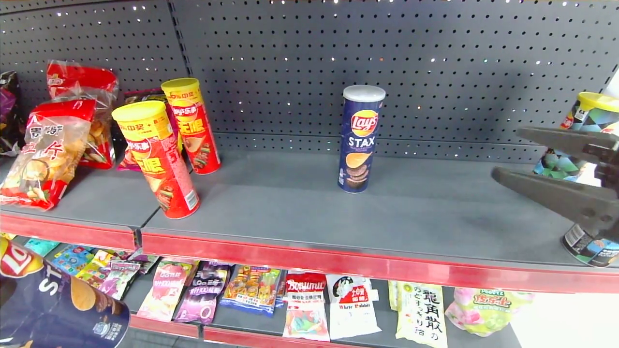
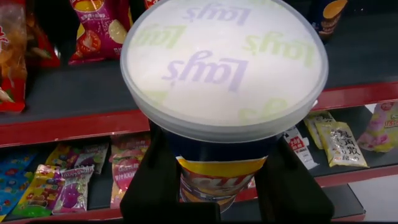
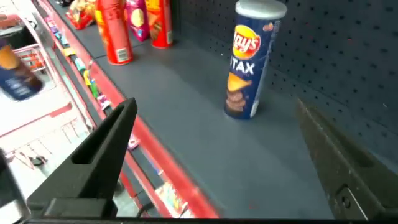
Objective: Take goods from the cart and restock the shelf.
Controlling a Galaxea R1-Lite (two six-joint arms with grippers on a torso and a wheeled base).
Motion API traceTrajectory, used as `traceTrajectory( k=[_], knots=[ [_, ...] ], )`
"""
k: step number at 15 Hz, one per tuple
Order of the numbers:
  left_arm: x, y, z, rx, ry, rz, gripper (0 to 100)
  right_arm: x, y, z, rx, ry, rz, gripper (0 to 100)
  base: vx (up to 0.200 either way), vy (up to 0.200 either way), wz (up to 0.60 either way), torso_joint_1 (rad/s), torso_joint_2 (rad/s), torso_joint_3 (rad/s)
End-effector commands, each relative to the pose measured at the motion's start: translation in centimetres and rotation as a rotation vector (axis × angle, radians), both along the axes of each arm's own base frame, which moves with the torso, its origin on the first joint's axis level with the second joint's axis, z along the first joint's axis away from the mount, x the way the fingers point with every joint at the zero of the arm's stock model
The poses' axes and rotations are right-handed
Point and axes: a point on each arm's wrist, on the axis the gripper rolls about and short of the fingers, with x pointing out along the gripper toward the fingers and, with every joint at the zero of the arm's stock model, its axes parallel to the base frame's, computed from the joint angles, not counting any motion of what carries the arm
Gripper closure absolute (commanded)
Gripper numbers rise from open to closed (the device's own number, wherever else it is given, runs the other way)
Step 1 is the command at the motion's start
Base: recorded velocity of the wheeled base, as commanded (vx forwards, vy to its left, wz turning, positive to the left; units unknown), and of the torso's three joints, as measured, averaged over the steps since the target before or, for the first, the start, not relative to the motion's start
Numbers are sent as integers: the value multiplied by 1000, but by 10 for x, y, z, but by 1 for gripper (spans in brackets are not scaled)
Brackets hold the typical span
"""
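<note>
Blue can [image 2: 224,62] sits clamped in the left pincer [image 2: 221,183], low before the shelf [image 1: 290,212] with its lid toward the wrist camera. Right pincer [image 1: 507,152] hangs wide open over the shelf's right end, just before a patterned can [image 1: 592,113] (possibly two). Second can [image 1: 360,140] stands upright mid-shelf, well apart from two red cans [image 1: 157,164] on its left.

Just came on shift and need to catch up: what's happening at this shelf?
The left gripper holds a blue chip can in front of the shelves, not yet placed. The right gripper is open over the right side of the shelf, holding nothing. A second blue can already stands upright mid-shelf, with two red cans farther left.
</note>
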Motion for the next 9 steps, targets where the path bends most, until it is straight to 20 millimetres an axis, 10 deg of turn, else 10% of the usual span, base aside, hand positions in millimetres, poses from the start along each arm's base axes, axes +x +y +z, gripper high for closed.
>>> traceTrajectory(
  k=[1, 9],
  knots=[
    [1, 0, 1, -1, 5, 5, 100, 59, 27, -19, -30, 73, 10, 0, 0, 0, 0, 0, 0, 0],
    [1, 0, 1, 2, 1, 4, 100, 110, 77, -22, -52, 94, 17, 0, 0, 0, 0, 0, 0, 0]
  ],
)
